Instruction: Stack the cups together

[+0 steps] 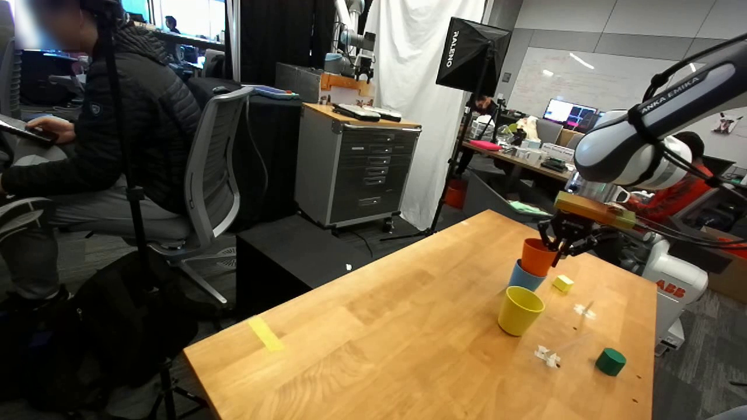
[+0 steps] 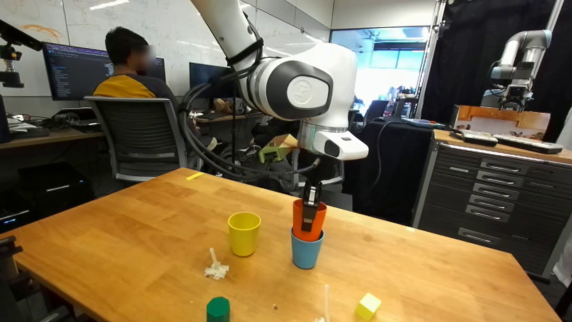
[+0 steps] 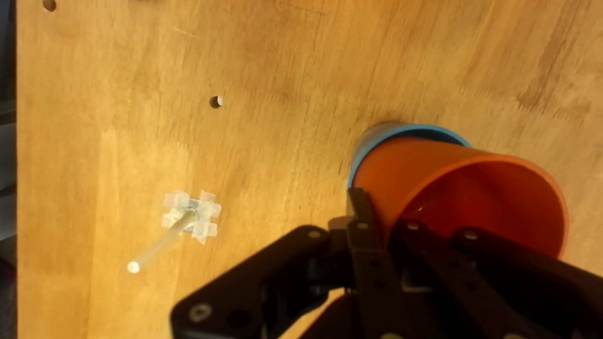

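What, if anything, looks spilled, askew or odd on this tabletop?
Nothing looks spilled. The oddity is two pale sticks rising from patches of white tape on the table; the stacking seems not to need them. The orange cup, held by the gripper, stands high in the blue cup, which looks unfinished rather than wrong.

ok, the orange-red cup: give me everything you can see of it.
The orange-red cup looks like smooth plastic, open-topped, narrowing toward its base, no handle in sight. It is roughly upright, mouth up, its lower end inside the blue cup and much of it standing above that one's rim. The wrist view shows the gripper pinching its wall from inside and outside. Its base is hidden, so I can't tell whether it is fully seated.
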